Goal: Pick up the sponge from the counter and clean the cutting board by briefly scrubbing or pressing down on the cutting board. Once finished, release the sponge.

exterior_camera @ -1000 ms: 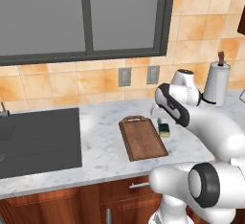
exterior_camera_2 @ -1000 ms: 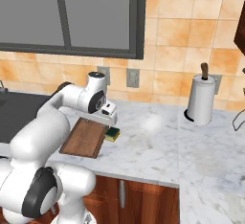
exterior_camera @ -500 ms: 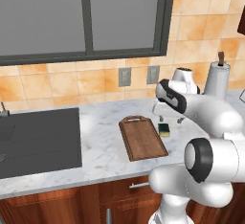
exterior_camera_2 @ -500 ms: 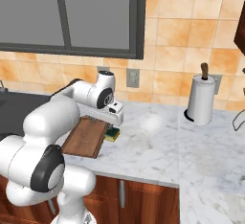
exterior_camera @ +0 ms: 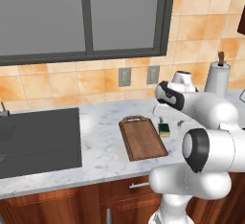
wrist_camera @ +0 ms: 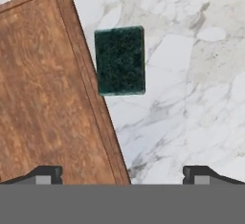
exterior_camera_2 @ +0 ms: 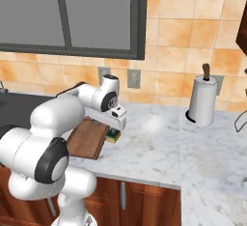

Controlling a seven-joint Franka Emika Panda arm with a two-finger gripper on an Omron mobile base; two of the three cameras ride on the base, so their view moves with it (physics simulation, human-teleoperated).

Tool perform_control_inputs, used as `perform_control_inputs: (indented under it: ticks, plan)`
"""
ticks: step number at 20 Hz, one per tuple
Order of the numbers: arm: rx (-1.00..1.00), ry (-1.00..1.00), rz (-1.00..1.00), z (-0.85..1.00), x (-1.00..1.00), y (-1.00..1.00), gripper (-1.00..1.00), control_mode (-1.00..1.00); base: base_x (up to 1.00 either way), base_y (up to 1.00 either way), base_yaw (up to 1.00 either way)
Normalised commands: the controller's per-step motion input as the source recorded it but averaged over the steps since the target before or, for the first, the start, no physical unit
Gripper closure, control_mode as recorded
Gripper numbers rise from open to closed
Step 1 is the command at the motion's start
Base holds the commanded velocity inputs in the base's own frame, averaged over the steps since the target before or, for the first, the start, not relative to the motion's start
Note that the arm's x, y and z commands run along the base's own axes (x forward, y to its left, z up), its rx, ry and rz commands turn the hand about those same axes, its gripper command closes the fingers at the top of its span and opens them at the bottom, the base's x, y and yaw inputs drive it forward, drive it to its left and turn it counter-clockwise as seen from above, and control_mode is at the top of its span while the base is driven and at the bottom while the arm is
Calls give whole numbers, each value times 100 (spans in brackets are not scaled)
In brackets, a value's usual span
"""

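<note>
Two dark fingertips (wrist_camera: 45, 174) set wide apart at the bottom of the hand view, nothing between them: claw (wrist_camera: 123, 175) fully open and empty, hanging above the counter (wrist_camera: 191, 74) and looking down on it. Ahead of the claw, lying flat on the marble with its dark green face up, the sponge (wrist_camera: 120, 61), just beside the long edge of the cutting board (wrist_camera: 43, 98) and touching it at the near left corner. In the left base view, sponge (exterior_camera: 164, 130) on the counter (exterior_camera: 100, 146) to the right of the board (exterior_camera: 142, 138), yellow body showing under the green. Further out: sink (exterior_camera: 38, 139) well to the left, paper towel roll (exterior_camera_2: 201, 101) well to the right, both clear of the work.

Not yet centred on the sponge: one fingertip over the board, the other over bare marble. Likely trouble from a straight descent here: that finger landing on the raised rim, stopping short or nudging the board. With the sponge's near corner touching the board, also a fair chance of pinching the board edge, or of shoving the sponge sideways and closing on nothing.
</note>
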Motion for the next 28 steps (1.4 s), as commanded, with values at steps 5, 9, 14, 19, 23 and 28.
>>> perform_control_inputs:
  ticks: [5, 9, 14, 19, 23, 28]
  plan:
    - [0, 1, -4, -19, 15, 0, -100, -100, 0, 0, 0]
    - [0, 0, -2, -14, 24, 0, -100, -100, 0, 0, 0]
    - [0, 0, 0, -15, 29, 0, -100, -100, 0, 0, 0]
    - [0, 0, 0, -16, 24, -6, -100, -100, 0, 0, 0]
    - [0, 0, 0, -22, 20, -8, -100, -100, 0, 0, 0]
    - [0, 0, 0, -23, 14, -8, -100, -100, 0, 0, 0]
